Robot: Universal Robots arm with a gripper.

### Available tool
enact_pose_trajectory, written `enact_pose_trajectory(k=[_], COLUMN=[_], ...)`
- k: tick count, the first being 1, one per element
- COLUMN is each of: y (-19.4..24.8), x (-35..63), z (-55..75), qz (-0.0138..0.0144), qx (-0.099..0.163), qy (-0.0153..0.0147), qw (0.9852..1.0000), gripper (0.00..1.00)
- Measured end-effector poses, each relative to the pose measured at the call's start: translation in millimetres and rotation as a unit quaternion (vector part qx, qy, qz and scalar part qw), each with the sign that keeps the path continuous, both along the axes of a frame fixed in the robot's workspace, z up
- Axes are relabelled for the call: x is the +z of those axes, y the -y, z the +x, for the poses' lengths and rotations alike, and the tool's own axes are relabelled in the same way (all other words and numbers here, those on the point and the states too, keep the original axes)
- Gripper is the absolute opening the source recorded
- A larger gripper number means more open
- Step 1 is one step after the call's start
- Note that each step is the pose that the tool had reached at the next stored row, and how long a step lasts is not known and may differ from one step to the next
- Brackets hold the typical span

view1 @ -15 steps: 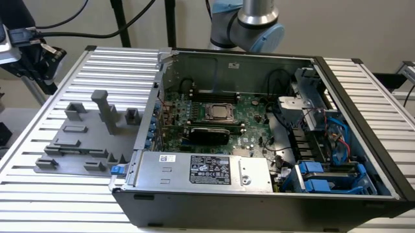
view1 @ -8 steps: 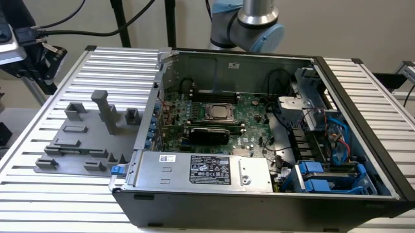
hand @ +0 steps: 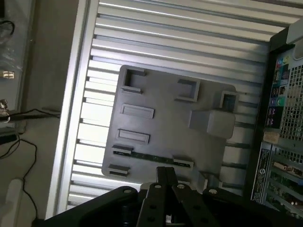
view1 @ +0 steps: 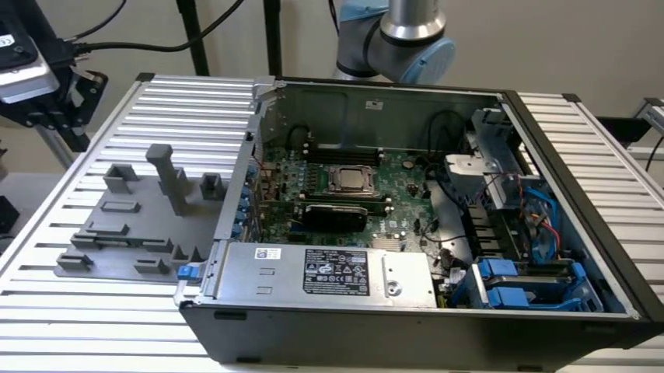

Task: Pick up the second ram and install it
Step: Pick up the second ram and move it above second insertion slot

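While closed hand (hand: 166, 172) hovers, second ram (hand: 146, 155) near.

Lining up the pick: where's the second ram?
In the wrist view, the second ram sits between two holder blocks on the grey plate beside the computer case, ahead of the gripper.

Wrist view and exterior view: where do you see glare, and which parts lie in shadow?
Wrist view: the table glares nearly white beside the grey plate, which is evenly lit; the gripper is a dark shape. Exterior view: the light is soft and even, the same table has only a mild sheen, and the computer case is darkest on its near outer wall.
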State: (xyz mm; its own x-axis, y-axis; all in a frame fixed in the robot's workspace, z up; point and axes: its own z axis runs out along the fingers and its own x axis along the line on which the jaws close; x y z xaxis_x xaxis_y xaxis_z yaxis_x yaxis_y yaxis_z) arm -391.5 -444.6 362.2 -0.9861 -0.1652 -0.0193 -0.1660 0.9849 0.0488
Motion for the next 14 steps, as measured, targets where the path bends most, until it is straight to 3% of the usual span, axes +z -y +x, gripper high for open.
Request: enact_pose_trajectory(k=[4, 7, 10, 14], y=[0.0, 0.0, 0.0, 0.0], x=[-0.2, -0.4, -0.6, -1.0], z=[0.0, 0.0, 0.0, 0.0], qz=[0.0000, 0.0000, 0.0000, 0.0000], qx=[0.036, 0.064, 0.091, 0.127], qy=[0.0000, 0.0000, 0.0000, 0.0000], qw=[0.9993, 0.9980, 0.9959, 0.9919], gripper=[0.11, 0.11, 0.11, 0.11])
